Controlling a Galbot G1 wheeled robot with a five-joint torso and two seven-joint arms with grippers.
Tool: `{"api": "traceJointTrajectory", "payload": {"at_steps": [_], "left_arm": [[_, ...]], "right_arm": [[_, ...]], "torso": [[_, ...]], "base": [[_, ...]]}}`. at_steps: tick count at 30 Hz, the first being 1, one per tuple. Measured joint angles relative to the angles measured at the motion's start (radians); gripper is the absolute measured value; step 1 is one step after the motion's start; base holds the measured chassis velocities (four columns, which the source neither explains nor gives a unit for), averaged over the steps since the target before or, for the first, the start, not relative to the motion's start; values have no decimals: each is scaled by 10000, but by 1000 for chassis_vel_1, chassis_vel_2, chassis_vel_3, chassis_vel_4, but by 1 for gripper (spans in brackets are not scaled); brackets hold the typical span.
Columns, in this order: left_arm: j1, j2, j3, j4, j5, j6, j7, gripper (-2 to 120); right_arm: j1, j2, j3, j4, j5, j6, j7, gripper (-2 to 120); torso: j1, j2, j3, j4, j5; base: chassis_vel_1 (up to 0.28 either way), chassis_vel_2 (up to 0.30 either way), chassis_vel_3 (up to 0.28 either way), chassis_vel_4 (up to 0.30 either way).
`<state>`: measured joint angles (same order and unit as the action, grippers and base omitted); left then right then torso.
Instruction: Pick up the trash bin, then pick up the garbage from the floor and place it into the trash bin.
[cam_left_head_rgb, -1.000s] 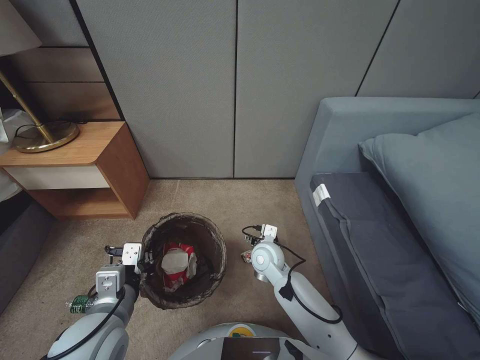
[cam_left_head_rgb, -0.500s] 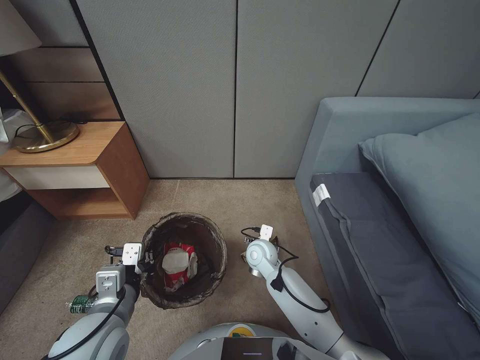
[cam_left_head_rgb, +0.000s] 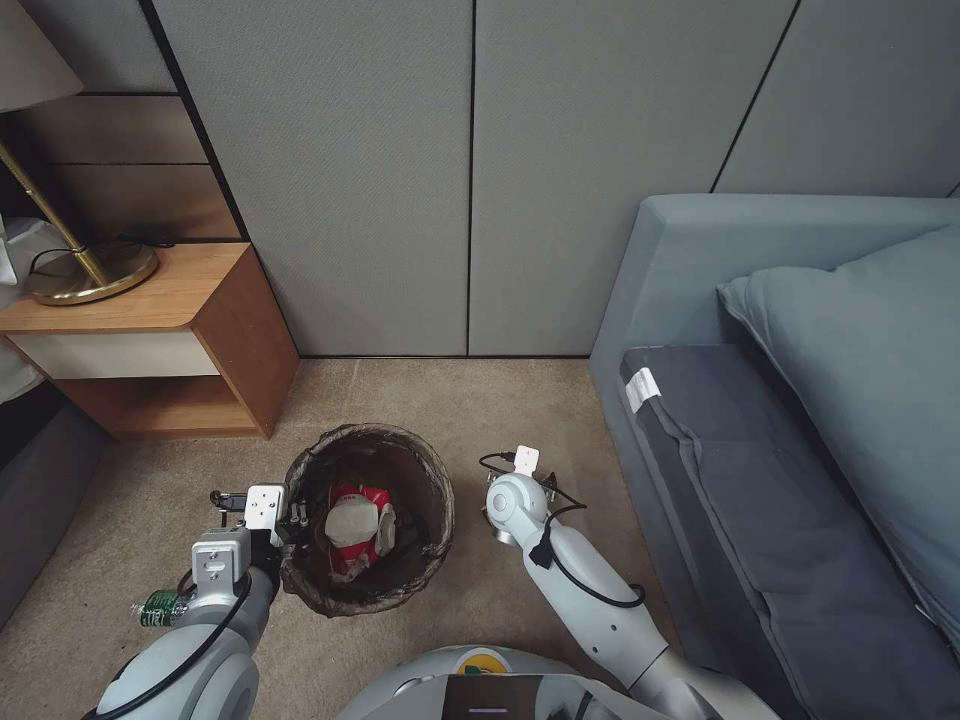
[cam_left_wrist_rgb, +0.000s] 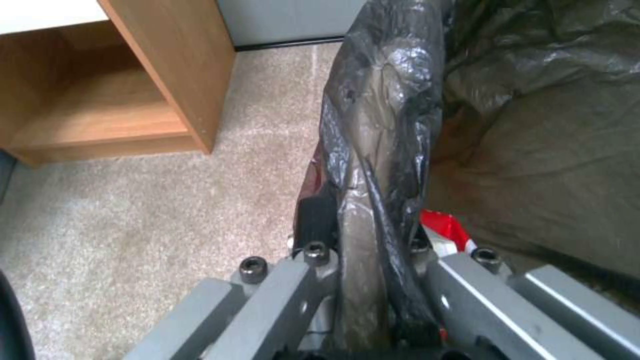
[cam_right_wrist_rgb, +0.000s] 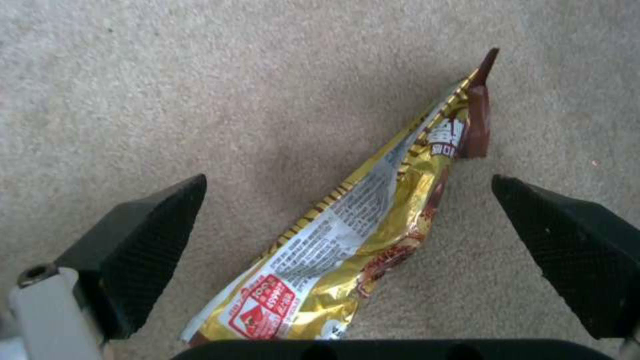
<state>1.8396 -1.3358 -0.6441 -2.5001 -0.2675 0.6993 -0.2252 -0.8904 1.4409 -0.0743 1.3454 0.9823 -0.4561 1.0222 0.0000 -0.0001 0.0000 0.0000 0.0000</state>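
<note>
Right tool hangs spread over a gold foil wrapper on the carpet, its pads either side without touching; since a second ago this arm has drawn in closer to the trash bin. Left tool stays pinched on the bin's lined rim, red-and-white packets already inside. A green-labelled bottle lies beside the left arm.

Gold wrapper print seems too blurred to read; lower end cut off.
</note>
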Motion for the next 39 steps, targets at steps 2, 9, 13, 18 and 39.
{"api": "traceJointTrajectory", "payload": {"at_steps": [2,9,13,18,39], "left_arm": [[2,13,0,0,-12,2,0,3],[0,-28,-3,0,-18,3,-5,3],[31,-41,-3,0,-21,3,-8,3],[18,-42,25,0,-21,3,-11,3],[-10,-29,8,0,-16,-7,-17,3]], "right_arm": [[29,58,30,-170,-8,5,-28,100],[139,267,160,-749,-44,49,-104,100],[204,303,216,-1077,-160,92,-244,100],[231,304,239,-1264,-244,125,-369,100],[284,474,358,-1936,-480,314,-743,100]], "torso": [[0,0,0,0,0],[0,0,0,1,0],[0,0,0,0,0],[0,0,0,0,0],[0,0,0,0,1]], "base": [[0,0,0,0],[0,0,0,0],[0,0,0,0],[0,0,0,0],[0,0,0,0]]}}
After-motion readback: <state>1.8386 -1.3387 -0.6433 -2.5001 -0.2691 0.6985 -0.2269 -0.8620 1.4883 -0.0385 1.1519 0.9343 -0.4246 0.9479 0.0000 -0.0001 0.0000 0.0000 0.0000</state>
